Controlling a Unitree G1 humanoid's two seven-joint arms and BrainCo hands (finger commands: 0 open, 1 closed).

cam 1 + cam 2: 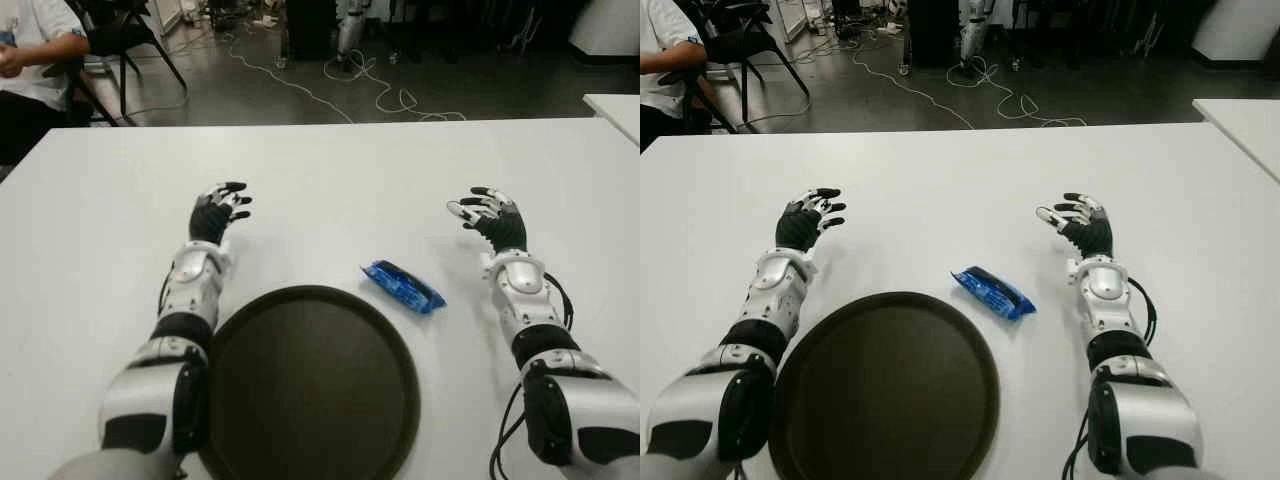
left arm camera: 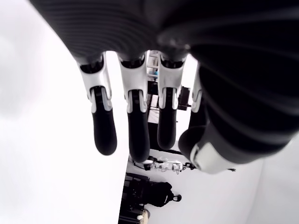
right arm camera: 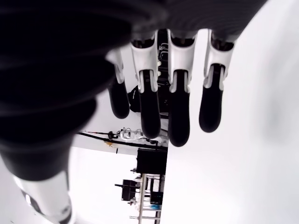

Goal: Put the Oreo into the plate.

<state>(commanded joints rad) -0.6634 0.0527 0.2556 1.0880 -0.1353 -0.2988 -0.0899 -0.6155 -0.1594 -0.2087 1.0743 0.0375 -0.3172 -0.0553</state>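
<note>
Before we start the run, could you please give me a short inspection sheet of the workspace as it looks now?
Surface: white table, bare apart from the job's things.
Job's things: blue Oreo packet lies on the table beside the dark round plate, toward the robot's right; plate holds nothing.
Clutter: nothing seen.
Hands: left hand and right hand both open, holding nothing, one on each side of the packet.
Cables: black cable along the right forearm; white cables on the floor.
Surroundings: seated person, chair, second table.

Oreo (image 1: 403, 286) on table (image 1: 330, 170), right of plate (image 1: 310, 385).
</note>
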